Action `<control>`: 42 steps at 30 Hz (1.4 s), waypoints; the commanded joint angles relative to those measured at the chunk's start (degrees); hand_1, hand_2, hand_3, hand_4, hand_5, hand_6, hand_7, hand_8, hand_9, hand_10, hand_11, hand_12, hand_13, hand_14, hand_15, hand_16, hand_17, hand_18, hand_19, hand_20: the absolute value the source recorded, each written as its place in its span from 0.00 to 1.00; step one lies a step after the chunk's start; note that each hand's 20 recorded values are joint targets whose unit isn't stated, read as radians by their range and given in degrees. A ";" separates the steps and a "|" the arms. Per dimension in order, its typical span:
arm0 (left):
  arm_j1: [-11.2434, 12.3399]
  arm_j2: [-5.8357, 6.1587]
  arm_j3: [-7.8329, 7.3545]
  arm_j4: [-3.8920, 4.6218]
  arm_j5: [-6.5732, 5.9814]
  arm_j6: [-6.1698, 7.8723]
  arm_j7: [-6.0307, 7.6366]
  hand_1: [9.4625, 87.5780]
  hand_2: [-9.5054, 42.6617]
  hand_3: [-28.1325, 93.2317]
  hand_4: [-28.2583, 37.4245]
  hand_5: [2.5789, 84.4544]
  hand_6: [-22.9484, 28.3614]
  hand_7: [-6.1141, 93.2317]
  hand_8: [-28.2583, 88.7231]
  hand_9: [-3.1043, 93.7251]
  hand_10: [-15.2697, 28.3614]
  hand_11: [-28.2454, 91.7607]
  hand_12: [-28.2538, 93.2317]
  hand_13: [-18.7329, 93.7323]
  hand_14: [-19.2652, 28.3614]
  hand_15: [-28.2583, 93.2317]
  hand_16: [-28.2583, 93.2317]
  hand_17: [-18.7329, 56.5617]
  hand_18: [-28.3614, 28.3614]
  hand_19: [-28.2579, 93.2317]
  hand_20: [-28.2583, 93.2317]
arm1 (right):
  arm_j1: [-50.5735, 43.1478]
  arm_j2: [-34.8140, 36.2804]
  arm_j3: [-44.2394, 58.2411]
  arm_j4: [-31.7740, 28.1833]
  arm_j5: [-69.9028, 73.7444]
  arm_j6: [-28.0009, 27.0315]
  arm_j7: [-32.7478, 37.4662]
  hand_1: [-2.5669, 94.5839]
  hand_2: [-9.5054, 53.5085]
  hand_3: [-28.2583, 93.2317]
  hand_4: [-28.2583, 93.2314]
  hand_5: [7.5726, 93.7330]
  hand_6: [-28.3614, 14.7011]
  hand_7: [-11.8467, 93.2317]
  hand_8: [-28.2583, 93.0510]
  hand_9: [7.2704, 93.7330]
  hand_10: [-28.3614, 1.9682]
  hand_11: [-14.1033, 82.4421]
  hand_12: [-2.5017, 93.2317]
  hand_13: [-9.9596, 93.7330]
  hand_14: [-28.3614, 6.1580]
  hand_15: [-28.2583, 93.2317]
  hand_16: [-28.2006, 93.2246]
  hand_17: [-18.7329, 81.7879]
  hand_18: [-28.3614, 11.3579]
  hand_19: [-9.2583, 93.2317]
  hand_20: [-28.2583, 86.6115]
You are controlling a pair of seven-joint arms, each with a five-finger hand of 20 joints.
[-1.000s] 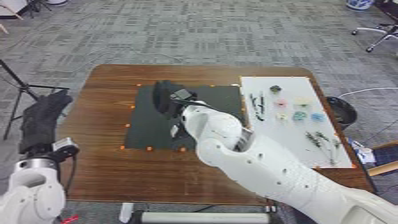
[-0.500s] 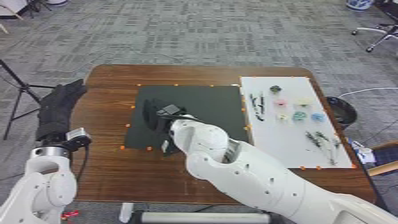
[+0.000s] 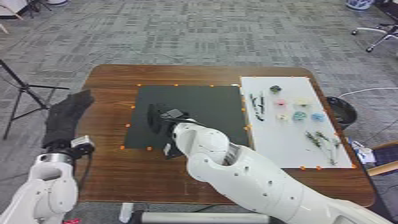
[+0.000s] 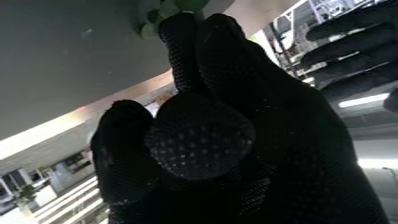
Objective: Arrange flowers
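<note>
Flowers: I count five pale heads on the white sheet along the right edge of the bench. Pink and cream make the farther row; pale yellow, blue-green and blue the nearer one. One dark green clump sits by the sheet's far edge. Two dark stems lie left of the heads, their long axes running roughly far to near. Green sprigs, too fine for me to count, lie nearer, leafy ends mostly toward the far edge, stems trailing toward the near right corner.

My right hand is over the left part of the one black sheet. Green leaves show at its tip, but I cannot tell how it is set or whether it grips them. My left hand, fingers straight and holding nothing, is by the left edge of the bench.
</note>
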 commanded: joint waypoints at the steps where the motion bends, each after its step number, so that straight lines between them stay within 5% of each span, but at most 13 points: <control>1: 1.78 -1.05 0.15 -1.62 -0.74 -0.31 0.91 0.15 0.64 0.80 0.00 0.58 0.50 0.19 0.17 0.52 0.68 0.39 0.31 0.47 0.72 0.34 0.24 0.31 0.68 0.31 0.35 | -0.02 -1.03 0.05 -0.58 4.21 0.59 2.14 0.72 0.00 0.68 0.16 0.75 0.63 0.39 0.40 0.97 0.60 0.18 0.32 1.00 0.82 0.70 0.46 0.85 0.48 0.98 0.60; 9: 0.78 -0.68 0.00 -4.58 -0.83 -0.37 4.08 0.15 0.62 0.80 0.00 0.58 0.51 0.20 0.17 0.52 0.69 0.40 0.31 0.47 0.72 0.34 0.24 0.31 0.68 0.31 0.35 | -0.80 -1.65 0.84 -1.36 8.86 -0.94 3.97 0.72 0.00 0.67 0.15 0.75 0.63 0.39 0.39 0.96 0.60 0.18 0.30 1.00 0.81 0.69 0.46 0.85 0.48 0.97 0.60; 22: -0.67 -0.58 1.55 -4.74 -1.67 0.57 4.43 0.14 0.61 0.80 0.00 0.58 0.51 0.20 0.17 0.52 0.69 0.40 0.31 0.47 0.72 0.34 0.23 0.31 0.68 0.31 0.35 | -1.53 -2.09 2.45 -1.73 12.85 -3.18 5.09 0.68 0.01 0.69 0.14 0.72 0.62 0.36 0.39 0.92 0.60 0.17 0.25 1.00 0.79 0.66 0.48 0.84 0.46 0.96 0.60; 26: -0.55 -0.50 1.44 -7.13 -4.16 2.20 6.95 0.14 0.58 0.80 0.00 0.58 0.51 0.20 0.17 0.52 0.69 0.39 0.31 0.47 0.72 0.34 0.24 0.31 0.68 0.31 0.35 | -0.90 -1.39 2.12 -2.20 13.60 -2.56 4.51 0.67 0.02 0.68 0.14 0.71 0.61 0.35 0.40 0.89 0.59 0.18 0.24 1.00 0.78 0.65 0.49 0.83 0.46 0.96 0.60; 28: -0.89 -0.21 1.46 -8.46 -4.16 2.60 7.76 0.14 0.58 0.80 0.00 0.58 0.51 0.20 0.17 0.52 0.69 0.40 0.31 0.47 0.72 0.34 0.24 0.31 0.68 0.30 0.35 | -0.56 -0.90 1.90 -2.50 13.99 -2.11 4.17 0.66 0.03 0.67 0.14 0.71 0.61 0.35 0.40 0.89 0.58 0.18 0.23 1.00 0.78 0.65 0.49 0.83 0.45 0.96 0.60; 34: -0.36 0.19 0.12 -12.11 -4.28 0.20 9.83 0.13 0.57 0.79 0.00 0.59 0.51 0.20 0.17 0.53 0.69 0.40 0.31 0.47 0.72 0.34 0.24 0.31 0.68 0.30 0.35 | 0.36 0.33 0.67 -3.45 16.00 0.20 4.07 0.63 0.02 0.68 0.15 0.70 0.60 0.35 0.40 0.87 0.57 0.21 0.22 1.00 0.77 0.65 0.49 0.82 0.44 0.97 0.59; 42: 0.51 -0.06 -0.96 -14.79 -5.34 -2.18 10.71 0.13 0.58 0.79 0.00 0.59 0.51 0.20 0.17 0.53 0.69 0.40 0.31 0.47 0.72 0.34 0.24 0.31 0.68 0.30 0.35 | 0.67 1.23 0.59 -4.19 17.28 1.95 3.65 0.61 0.02 0.69 0.15 0.70 0.60 0.35 0.40 0.86 0.56 0.23 0.21 1.00 0.76 0.65 0.49 0.82 0.43 0.98 0.59</control>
